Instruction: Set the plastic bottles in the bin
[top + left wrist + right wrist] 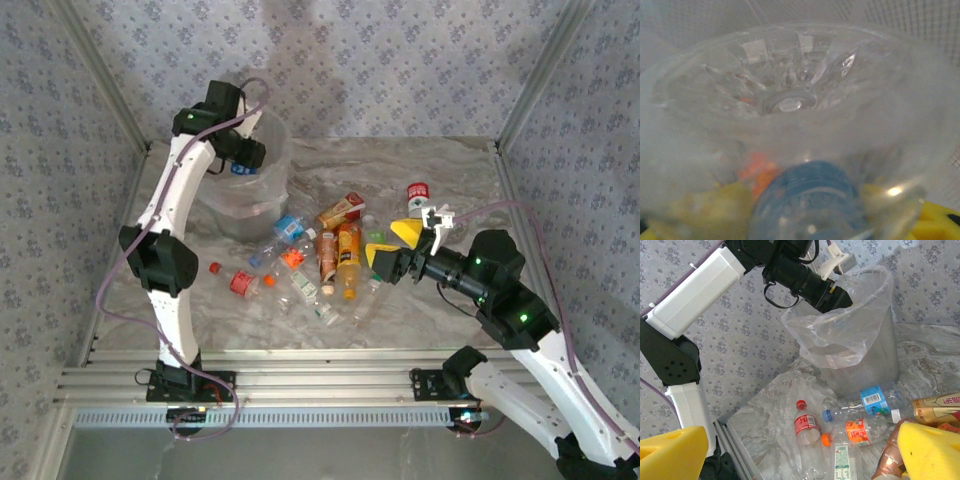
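You have your left gripper (246,162) clamped on a clear bottle (790,95) over the bin (272,198), your right gripper (392,243) spread wide and empty beside the plastic bottles (349,258).

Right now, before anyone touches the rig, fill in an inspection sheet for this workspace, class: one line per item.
Surface: marbled grey table.
Job's things: bin stands far left, liner over its rim; bottles heaped mid-table, one red-labelled bottle apart.
Clutter: red-and-white can behind the right tool; red-and-tan can or carton at the back of the heap.
Tools: left tool at the bin mouth, shut on a clear bottle; right tool open beside the heap.
Cables: purple cables hang in loose loops.
Surroundings: patterned walls; metal rails at the near edge.
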Controlling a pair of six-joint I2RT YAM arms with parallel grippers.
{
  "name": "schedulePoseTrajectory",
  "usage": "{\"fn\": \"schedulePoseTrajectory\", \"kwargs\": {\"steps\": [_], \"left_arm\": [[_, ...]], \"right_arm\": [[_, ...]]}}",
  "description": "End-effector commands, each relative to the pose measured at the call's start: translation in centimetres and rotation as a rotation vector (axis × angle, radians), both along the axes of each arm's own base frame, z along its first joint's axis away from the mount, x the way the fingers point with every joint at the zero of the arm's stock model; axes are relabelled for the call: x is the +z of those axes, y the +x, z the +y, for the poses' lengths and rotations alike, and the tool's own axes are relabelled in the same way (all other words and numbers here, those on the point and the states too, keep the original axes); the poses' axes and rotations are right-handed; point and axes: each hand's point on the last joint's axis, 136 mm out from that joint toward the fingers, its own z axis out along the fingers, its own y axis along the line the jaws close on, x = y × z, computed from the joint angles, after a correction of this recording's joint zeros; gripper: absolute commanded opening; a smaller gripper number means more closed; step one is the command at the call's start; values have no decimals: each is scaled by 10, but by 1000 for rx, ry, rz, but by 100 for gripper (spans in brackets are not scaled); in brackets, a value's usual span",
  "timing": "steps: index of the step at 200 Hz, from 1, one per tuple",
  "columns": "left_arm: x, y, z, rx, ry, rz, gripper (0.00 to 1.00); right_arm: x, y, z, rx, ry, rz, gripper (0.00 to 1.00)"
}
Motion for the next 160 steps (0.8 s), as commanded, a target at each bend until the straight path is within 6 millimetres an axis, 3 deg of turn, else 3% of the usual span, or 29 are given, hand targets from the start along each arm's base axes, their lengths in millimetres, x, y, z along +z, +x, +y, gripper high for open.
{"fn": "schedulePoseTrajectory", "kwargs": {"steps": [1,70,160], "left_arm": [[-11,-4,-6,-15,-32,35,51],[-62,-9,-14,-18,-66,135,54],[-76,-16,-20,-29,-97,198,67]], "right_arm": [[4,-5,1,18,15,2,99],[3,-8,-3,7,4,9,99],[3,-8,-7,-13,-2,10,99]]}}
